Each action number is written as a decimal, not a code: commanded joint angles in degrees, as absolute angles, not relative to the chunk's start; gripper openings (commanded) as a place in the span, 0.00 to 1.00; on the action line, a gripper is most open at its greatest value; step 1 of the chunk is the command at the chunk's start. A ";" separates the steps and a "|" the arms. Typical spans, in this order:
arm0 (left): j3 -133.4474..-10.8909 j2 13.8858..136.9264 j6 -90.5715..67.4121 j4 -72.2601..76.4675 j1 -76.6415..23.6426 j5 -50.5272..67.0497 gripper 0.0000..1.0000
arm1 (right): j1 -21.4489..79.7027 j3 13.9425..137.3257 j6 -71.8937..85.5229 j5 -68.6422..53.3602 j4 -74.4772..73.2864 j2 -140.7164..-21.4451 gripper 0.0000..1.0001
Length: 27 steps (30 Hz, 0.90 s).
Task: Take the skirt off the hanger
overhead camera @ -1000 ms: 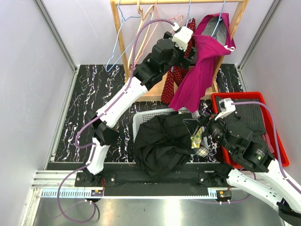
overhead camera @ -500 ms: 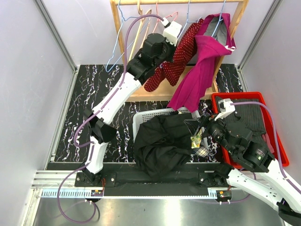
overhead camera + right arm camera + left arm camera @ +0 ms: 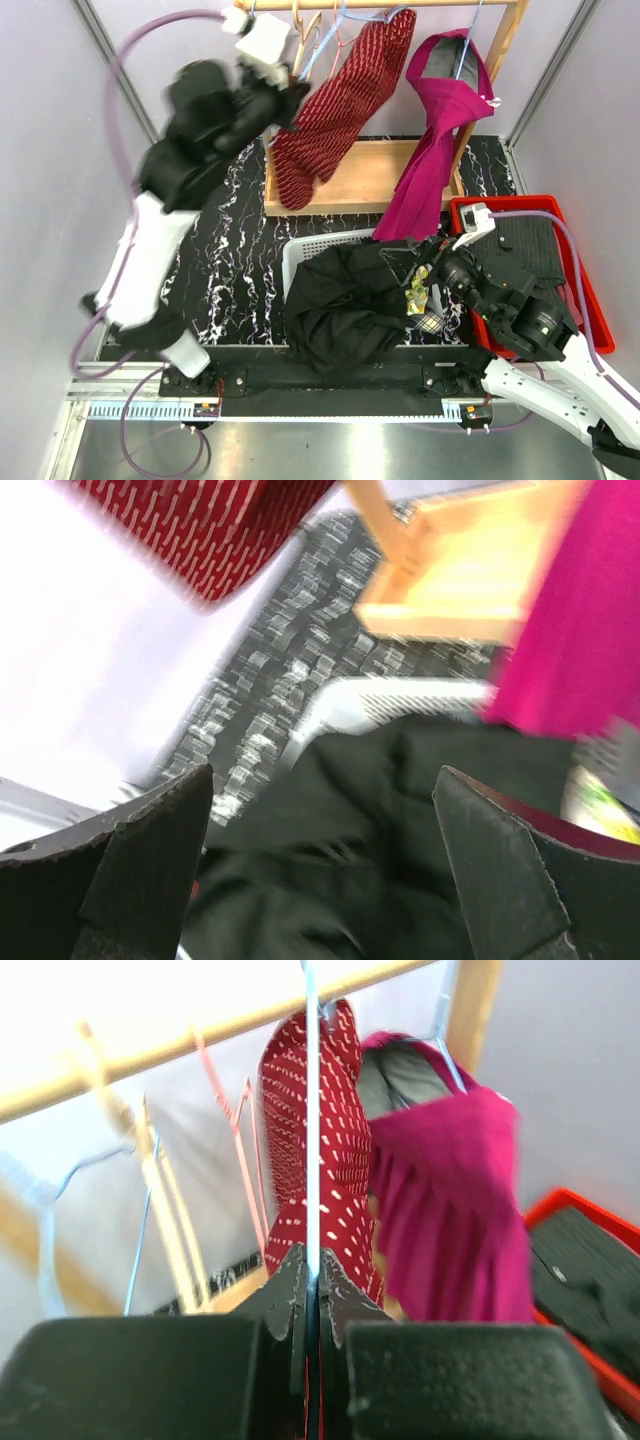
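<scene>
**Left gripper clamped on the red dotted skirt's hanger at the rack, 12 o'clock**

In the top view the red dotted skirt (image 3: 335,90) hangs from a light-blue hanger (image 3: 322,52) on the wooden rail (image 3: 420,4) and slants down toward 11 o'clock. There the left gripper (image 3: 288,97) has its jaws pressed together on the hanger's wire. In the left wrist view the hanger wire rises straight from between the closed jaws. A magenta garment (image 3: 435,130) hangs just beside the skirt at 1 o'clock. The right gripper (image 3: 320,870) hovers at 4 o'clock, jaws spread wide and holding nothing, above a black garment (image 3: 345,300) heaped in a white basket (image 3: 298,255), near a red tray (image 3: 510,203).
</scene>
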State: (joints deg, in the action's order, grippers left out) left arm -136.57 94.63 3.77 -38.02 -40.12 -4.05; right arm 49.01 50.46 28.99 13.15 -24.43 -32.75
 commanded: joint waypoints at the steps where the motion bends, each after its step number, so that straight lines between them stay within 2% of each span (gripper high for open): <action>1: -133.86 83.59 2.20 -31.02 -40.96 -2.55 0.02 | 49.31 46.33 34.00 5.12 -5.14 -34.28 1.00; 5: -129.56 78.24 1.32 -32.95 -41.04 -1.58 0.02 | 49.31 36.68 43.39 2.29 24.69 -37.52 1.00; 14: -124.20 73.22 1.23 -34.72 -40.96 -0.70 0.01 | 49.31 37.34 51.58 -3.43 60.08 -59.05 1.00; 27: -122.96 72.60 0.26 -35.68 -40.96 1.05 0.00 | 47.47 44.47 58.09 -7.47 74.09 -76.72 1.00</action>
State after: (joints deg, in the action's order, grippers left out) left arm -121.25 73.63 0.95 -43.38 -40.93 -0.60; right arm 48.71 41.60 54.78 -5.50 66.26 -73.28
